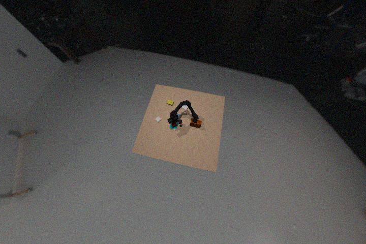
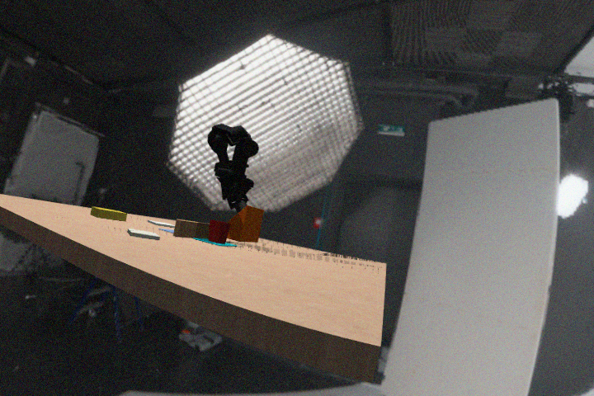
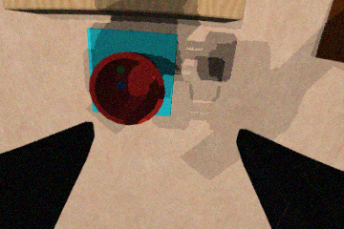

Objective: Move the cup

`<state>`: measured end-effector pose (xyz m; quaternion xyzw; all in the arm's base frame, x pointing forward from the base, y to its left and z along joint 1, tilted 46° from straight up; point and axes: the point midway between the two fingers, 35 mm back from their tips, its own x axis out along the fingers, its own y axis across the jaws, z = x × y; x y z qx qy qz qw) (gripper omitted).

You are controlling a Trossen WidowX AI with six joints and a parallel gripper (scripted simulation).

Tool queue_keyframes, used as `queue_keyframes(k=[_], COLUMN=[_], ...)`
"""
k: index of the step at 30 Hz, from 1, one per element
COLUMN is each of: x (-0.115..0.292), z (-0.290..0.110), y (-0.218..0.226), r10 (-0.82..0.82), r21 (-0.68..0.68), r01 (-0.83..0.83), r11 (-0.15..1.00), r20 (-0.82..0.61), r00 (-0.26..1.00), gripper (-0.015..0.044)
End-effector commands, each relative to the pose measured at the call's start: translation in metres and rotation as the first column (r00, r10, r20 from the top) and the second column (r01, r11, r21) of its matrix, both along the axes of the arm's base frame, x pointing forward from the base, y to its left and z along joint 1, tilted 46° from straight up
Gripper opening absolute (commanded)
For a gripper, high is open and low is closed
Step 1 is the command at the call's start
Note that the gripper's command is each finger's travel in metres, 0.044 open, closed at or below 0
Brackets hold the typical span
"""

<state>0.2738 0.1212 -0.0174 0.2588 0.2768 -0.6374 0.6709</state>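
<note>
Counting one cup (image 3: 126, 89), two marbles (image 3: 120, 70).

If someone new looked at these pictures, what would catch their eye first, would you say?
Probably the dark red cup standing upright on the cyan pad, with small marbles inside it. Next, the open gripper, its black fingers spread wide and clear of the cup.

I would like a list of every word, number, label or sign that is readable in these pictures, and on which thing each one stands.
No text is readable in any view.
Green sign on the dark back wall, exterior view: too small and blurred to read.
Small red mark on the same wall: too blurred to read.
Red cup, cyan pad, orange block, yellow block: no markings.
</note>
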Motion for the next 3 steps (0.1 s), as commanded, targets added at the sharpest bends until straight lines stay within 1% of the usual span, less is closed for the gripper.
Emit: queue_keyframes(k=[1,3], x=[-0.0001,-0.0001], z=[-0.0003,-0.0003], y=[-0.0001,-0.0001], r10=[0.001,0.001], r21=[-0.001,-0.001], r01=[-0.001,-0.001], r11=[1.000,1.000], r20=[-0.001,-0.001], r00=[1.000,1.000], gripper=[0.0440,0.0440])
